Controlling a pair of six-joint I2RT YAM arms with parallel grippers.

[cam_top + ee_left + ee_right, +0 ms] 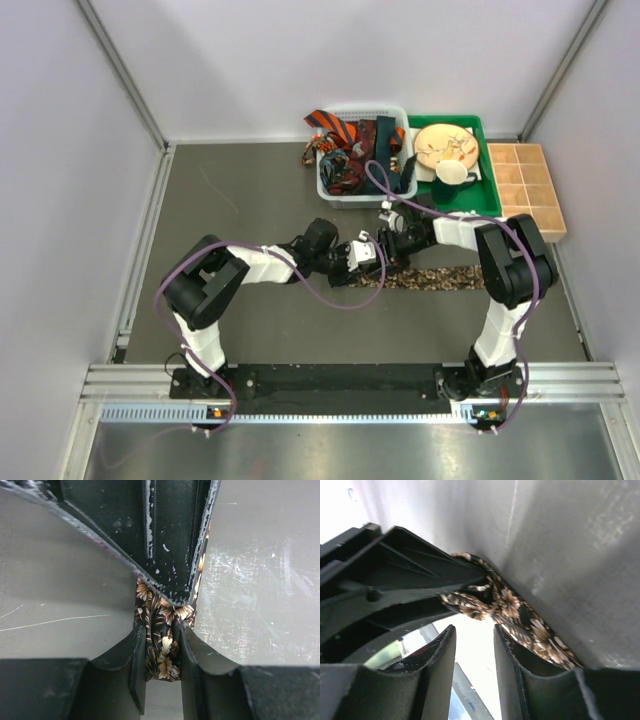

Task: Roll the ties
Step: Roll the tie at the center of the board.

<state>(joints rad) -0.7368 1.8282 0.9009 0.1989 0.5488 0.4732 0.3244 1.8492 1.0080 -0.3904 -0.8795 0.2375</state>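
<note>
The left gripper (163, 630) is clenched on the brown-black patterned tie (159, 611) – its two fingers (137, 655) press a bunched, folded part of the fabric from both sides, and the cloth fills the gap between them. Seen from the left wrist, the tie stands upright in that grip above the grey table (250, 200).

The right gripper (474, 630) is released. Its fingers (442, 665) stand slightly apart with only bright, empty space between them, and they do not touch the tie. From the right wrist, the patterned fabric lies just beyond the fingertips, running off to the right past the right-hand finger.

From above, the two grippers meet tip to tip near the middle of the table – the left arm reaching in from the left, the right arm from the right. The rest of the tie lies flat as a narrow strip along the table, running to the right from the grippers and passing under the right arm.

Behind them, at the far edge, a white mesh basket (350, 197) holds the other ties (345, 135), tangled together, with an orange-black striped one hanging over its far left corner. Just right of the basket sits a green tray (488, 140) carrying a pale bowl (445, 143) and a dark green cup, white inside (455, 173). Right of the tray is a wooden box (525, 190) divided into small compartments.
</note>
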